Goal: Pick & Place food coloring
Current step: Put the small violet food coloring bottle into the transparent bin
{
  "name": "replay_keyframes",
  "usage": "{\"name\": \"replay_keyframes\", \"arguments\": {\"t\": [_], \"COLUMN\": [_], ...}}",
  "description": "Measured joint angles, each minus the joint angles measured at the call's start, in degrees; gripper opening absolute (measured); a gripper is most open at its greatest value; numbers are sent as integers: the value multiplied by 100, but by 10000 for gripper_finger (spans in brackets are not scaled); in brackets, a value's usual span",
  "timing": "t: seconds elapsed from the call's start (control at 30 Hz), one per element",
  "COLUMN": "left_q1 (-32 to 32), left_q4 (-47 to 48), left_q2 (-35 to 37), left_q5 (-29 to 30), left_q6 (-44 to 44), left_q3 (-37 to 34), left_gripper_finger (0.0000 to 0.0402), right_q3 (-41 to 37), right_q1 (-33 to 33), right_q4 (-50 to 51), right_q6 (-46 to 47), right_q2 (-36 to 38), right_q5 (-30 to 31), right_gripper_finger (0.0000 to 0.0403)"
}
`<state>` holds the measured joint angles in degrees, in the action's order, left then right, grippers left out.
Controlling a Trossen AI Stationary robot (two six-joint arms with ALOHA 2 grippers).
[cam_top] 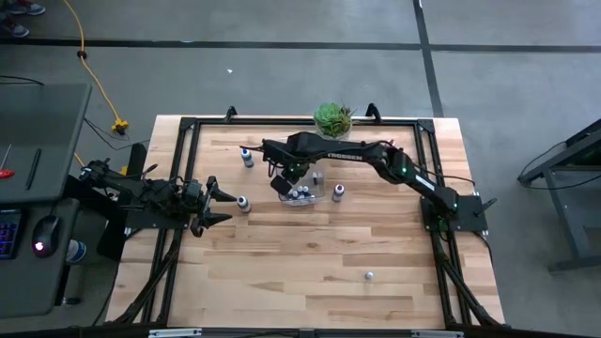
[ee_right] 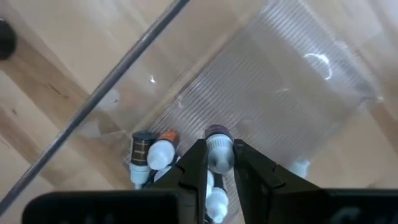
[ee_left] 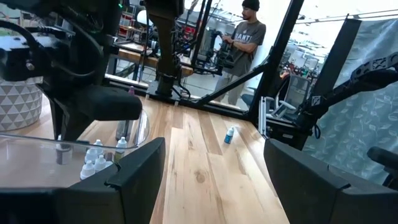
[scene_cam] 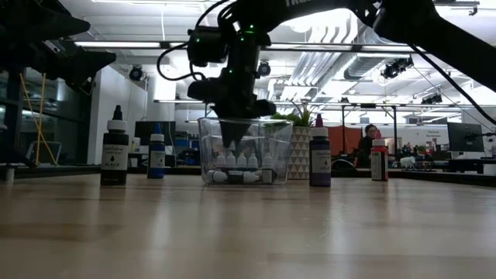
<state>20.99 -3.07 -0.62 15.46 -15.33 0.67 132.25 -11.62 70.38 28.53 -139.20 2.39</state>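
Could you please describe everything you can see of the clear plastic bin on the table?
The clear plastic bin is a see-through, straight-walled container standing upright on the wooden table, in front of the potted succulent. Several small food coloring bottles sit at its bottom, some upright, some lying. The right gripper reaches down into it, shut on a bottle.

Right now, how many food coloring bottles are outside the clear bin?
5: black and blue ones left of the bin, purple and red right of it, a small one alone, far from it. Others may be hidden.
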Motion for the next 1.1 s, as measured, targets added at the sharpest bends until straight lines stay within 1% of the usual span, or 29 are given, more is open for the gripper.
{"name": "replay_keyframes", "arguments": {"t": [0.23, 0.47, 0.7, 1.1], "left_q1": [2, 2, 2, 1], "left_q4": [-1, 0, 0, 0], "left_q2": [0, 0, 0, 0], "left_q5": [0, 0, 0, 0], "left_q6": [0, 0, 0, 0], "left_q3": [0, 0, 0, 0], "left_gripper_finger": [271, 271, 271, 271], "right_q3": [0, 0, 0, 0], "right_q1": [16, 51, 52, 66], "right_q4": [-51, -169, -214, -217], "right_q6": [-1, -22, 7, 168], "right_q2": [-141, -216, -218, -216], "right_q5": [-56, -122, -173, -225], "right_gripper_finger": [62, 58, 73, 79]}}
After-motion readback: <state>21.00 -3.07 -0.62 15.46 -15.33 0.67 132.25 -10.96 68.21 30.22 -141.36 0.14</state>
